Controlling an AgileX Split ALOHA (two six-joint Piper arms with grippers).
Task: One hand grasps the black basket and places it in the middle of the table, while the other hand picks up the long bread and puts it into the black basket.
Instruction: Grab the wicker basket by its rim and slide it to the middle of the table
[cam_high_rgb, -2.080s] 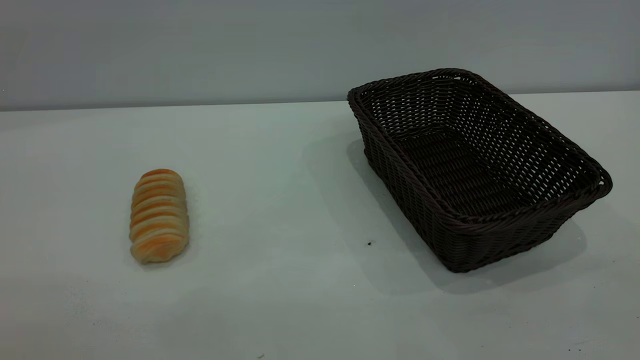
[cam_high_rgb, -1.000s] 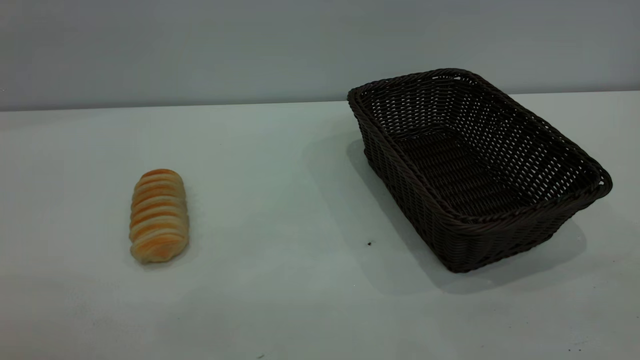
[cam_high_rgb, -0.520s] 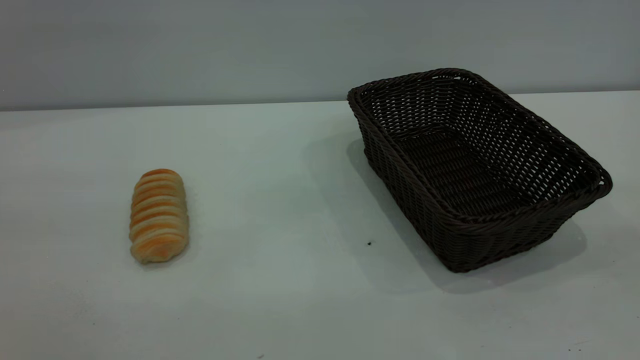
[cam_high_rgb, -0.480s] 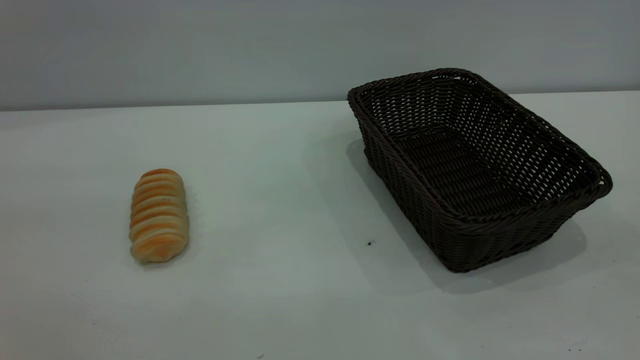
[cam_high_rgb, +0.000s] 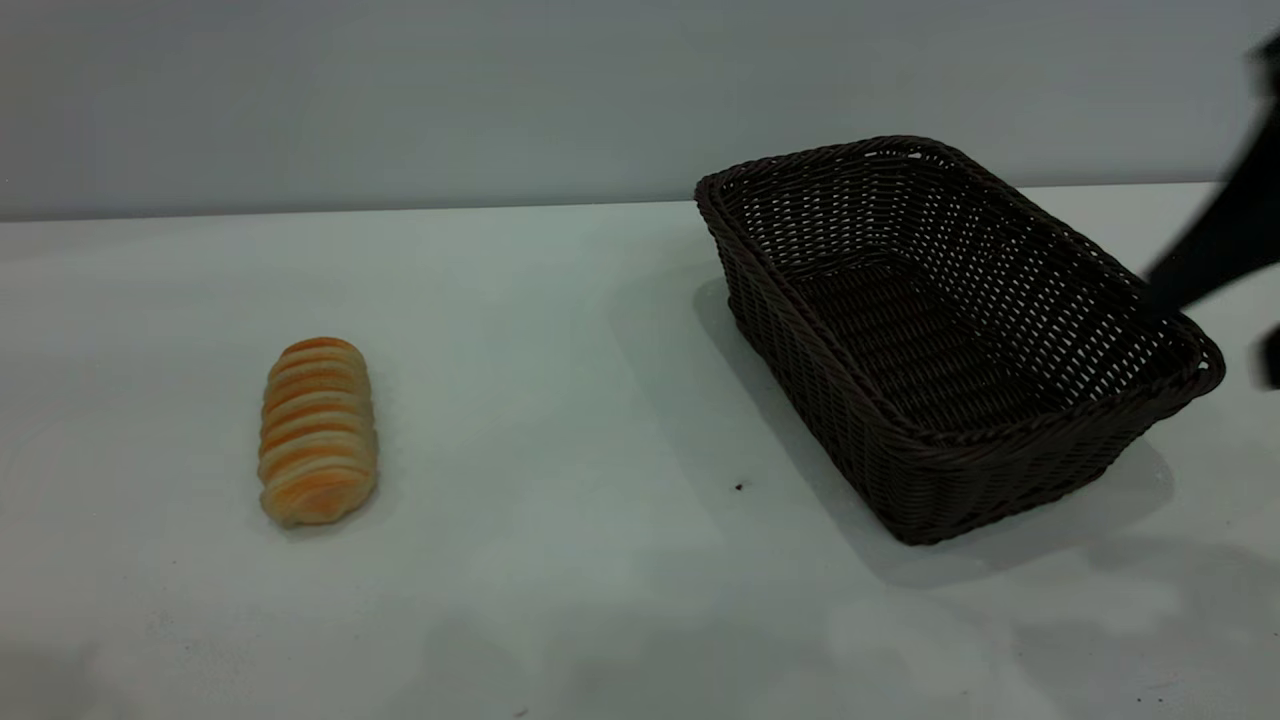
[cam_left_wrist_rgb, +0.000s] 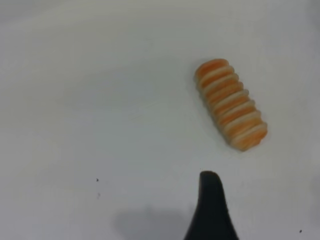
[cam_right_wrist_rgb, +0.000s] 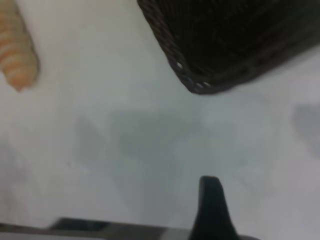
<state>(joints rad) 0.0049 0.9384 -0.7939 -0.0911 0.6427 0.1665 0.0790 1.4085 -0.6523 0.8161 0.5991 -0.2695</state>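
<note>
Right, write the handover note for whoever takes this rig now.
Right end effector: coming in at the table's right edge, near the basket, not touching it; open.
Left end effector: above the table, short of the bread; holds nothing.
Basket: empty, on the right side.
Bread: lying on the left side, well apart from the basket.
Done: nothing.
Left: move basket to the middle, pick up bread, put it in.
</note>
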